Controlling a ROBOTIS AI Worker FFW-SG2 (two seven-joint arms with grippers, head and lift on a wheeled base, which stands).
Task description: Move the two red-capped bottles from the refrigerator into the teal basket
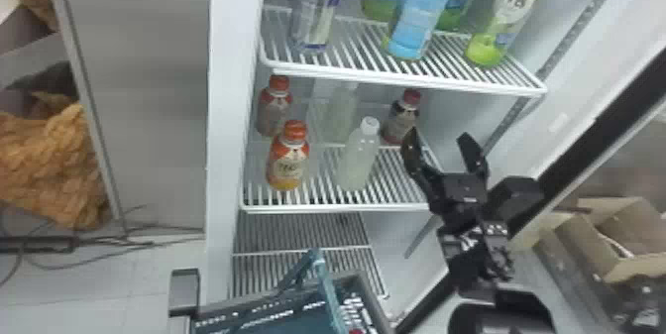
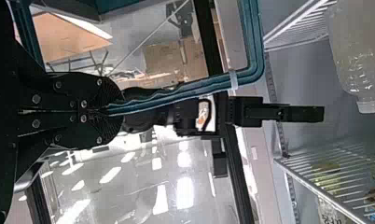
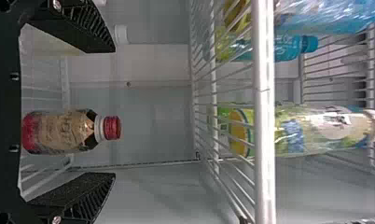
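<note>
Head view has two orange-capped bottles (image 1: 288, 164) at the left of one shelf (image 1: 317, 207), one nearer the front. Below comes the teal basket (image 1: 277, 315), presumably kept near the refrigerator to shorten the carry, its handle (image 2: 169, 97) beside the left gripper (image 2: 113, 111), fingers pressed together on nothing. A red spot (image 1: 355, 331) there may be a cap already inside. Next stand two pale bottles (image 1: 357, 159), then the red-capped bottle (image 1: 402, 117), upright farther back. Rightmost, the right gripper (image 1: 439, 136) has its fingers spread wide, holding nothing; in the right wrist view they flank that bottle's line without touching, likely so the gripper can advance straight, then close.
</note>
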